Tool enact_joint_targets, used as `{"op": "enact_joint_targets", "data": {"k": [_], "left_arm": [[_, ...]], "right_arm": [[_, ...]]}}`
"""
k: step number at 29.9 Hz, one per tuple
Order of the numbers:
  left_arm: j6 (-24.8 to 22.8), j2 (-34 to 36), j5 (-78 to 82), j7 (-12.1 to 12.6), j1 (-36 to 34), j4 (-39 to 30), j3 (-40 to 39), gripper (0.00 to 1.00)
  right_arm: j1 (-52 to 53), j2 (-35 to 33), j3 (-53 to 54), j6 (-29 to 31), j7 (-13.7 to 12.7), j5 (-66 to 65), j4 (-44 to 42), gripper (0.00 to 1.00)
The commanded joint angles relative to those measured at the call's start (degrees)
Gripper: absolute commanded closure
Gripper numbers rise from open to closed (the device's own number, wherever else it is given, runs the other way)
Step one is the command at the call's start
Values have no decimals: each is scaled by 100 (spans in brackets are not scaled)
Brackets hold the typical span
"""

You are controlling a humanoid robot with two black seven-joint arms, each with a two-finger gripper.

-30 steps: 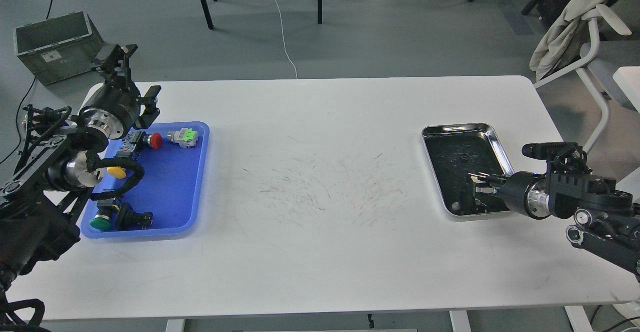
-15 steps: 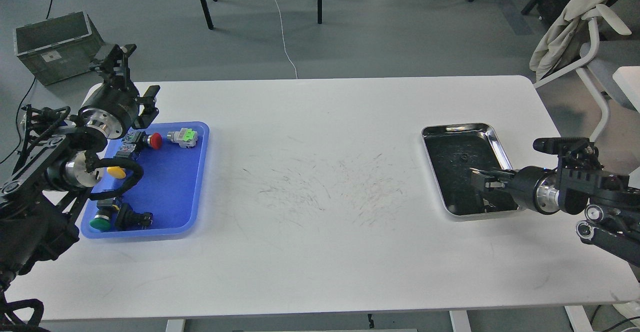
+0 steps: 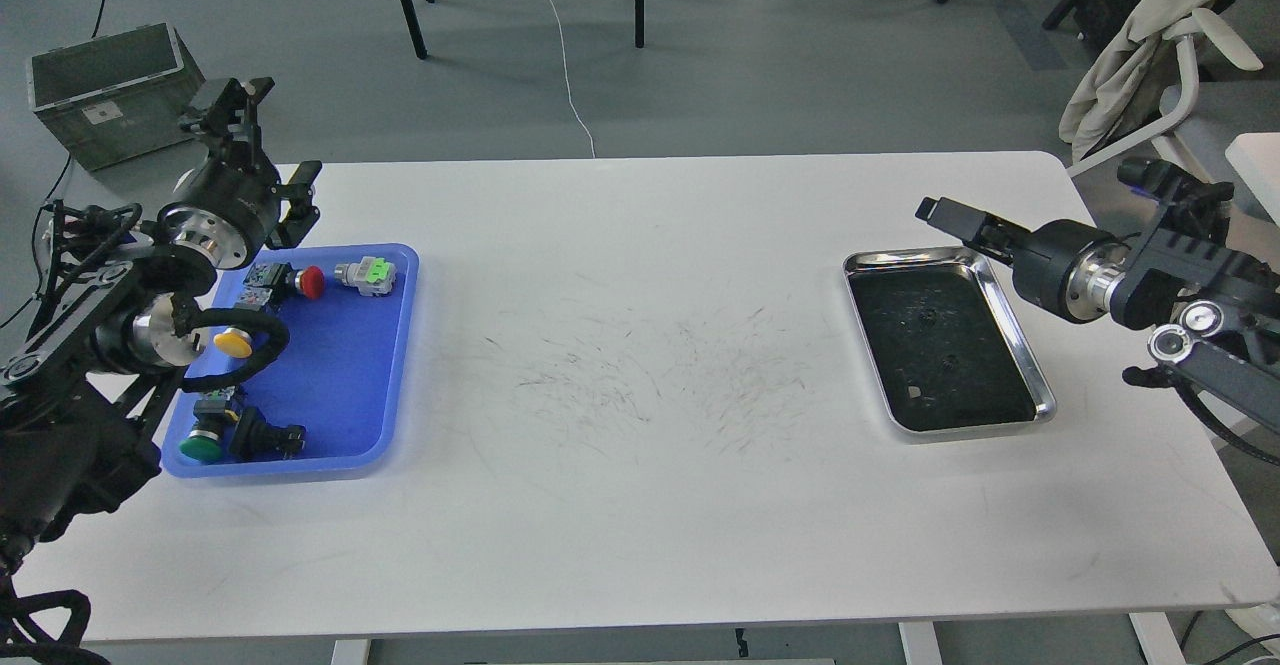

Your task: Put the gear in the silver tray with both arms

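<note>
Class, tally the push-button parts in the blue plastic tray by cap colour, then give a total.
Red-capped button: 1
Green-topped grey part: 1
Yellow-capped button: 1
Dark-green-capped button: 1
Black part: 1
Total: 5 (the arm may hide others)

The silver tray (image 3: 1012,323) has a polished metal rim and a dark, scuffed bottom. The blue tray (image 3: 345,385) looks like smooth plastic. The white table (image 3: 640,505) is matt, scratched mid-surface.

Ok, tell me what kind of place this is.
Probably a robotics lab or workshop: a scuffed white worktable, loose cables across the grey floor, and a blue tray of industrial push-button parts.
</note>
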Motion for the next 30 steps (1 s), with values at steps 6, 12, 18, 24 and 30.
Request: {"op": "enact_joint_targets", "data": {"k": [6,12,18,24,30], "left_arm": [[0,57,0,73,-376,-45,0,2],[0,31,0,73,-491,25,0,2],[-35,31,-105,65,-394,43,-53,2],[-71,-13,-772,-6,-315,631,-36,2],[-79,-223,-1195,12,-332,746,-26,2]], "right_arm": [[155,989,1747,-86,-59,1954,-1010,9],[94,1289,2426,-68,-15,3228,-1090,9],[-362,1360,2540,142,38,5932,-1090,8],[-1022,1368,2725,1144,29,7826,-1344,6],[-1172,1404,2997,1206,29,7871,-1468,1]]}}
